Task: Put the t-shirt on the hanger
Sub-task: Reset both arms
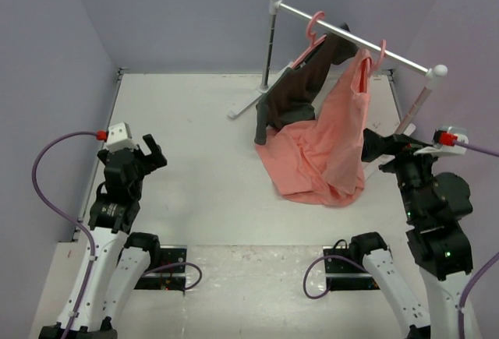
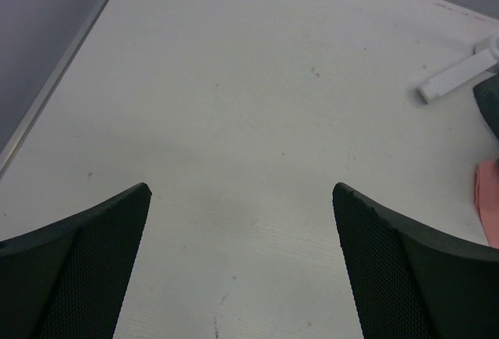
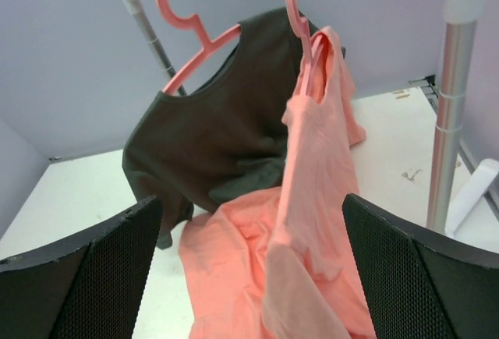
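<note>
The salmon-pink t-shirt [image 1: 331,140] hangs from the pink hanger [image 1: 380,49], whose hook sits over the rail near its right end. The shirt's lower half lies bunched on the table. In the right wrist view the hanger [image 3: 295,12] and the t-shirt [image 3: 316,191] fill the middle. My right gripper [image 1: 374,150] is open, high at the shirt's right side and apart from it, and from the wrist [image 3: 251,199] nothing is between its fingers. My left gripper [image 1: 152,154] is open over bare table at the far left, its fingers [image 2: 93,261] empty.
A second pink hanger [image 1: 313,26] on the rail [image 1: 335,29] carries a dark grey garment [image 1: 292,93] that hangs down to the table. The rack's white posts [image 1: 270,43] and feet [image 2: 456,78] stand at the back. Grey walls close in the left, back and right.
</note>
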{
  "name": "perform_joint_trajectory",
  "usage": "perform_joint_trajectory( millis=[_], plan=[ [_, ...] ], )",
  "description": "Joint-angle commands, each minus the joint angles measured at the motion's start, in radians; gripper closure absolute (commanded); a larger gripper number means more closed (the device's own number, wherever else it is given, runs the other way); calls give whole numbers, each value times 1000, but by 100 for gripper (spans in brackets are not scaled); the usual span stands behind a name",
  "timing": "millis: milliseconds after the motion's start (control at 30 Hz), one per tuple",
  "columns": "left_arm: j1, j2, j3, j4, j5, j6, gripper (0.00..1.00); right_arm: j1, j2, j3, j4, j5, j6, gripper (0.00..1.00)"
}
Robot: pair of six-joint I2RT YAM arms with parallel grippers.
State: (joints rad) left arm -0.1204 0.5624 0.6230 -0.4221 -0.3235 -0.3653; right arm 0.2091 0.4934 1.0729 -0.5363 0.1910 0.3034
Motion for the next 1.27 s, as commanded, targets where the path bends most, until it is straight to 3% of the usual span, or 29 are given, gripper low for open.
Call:
perform_joint_trajectory(
  millis=[0,167,433,1233],
  plan=[
    [5,-17,69,-14,63,67,0,43,-135,-121,-96,16,-68,1],
    [-17,-32,29,-26,74,49,0,87,-263,-238,-117,-16,-53,1],
    [-44,-107,11,-15,58,51,0,92,-372,-292,-160,41,-53,1],
    [-62,-132,-25,19,61,35,0,92,-381,-326,-146,129,-14,1]
  ],
)
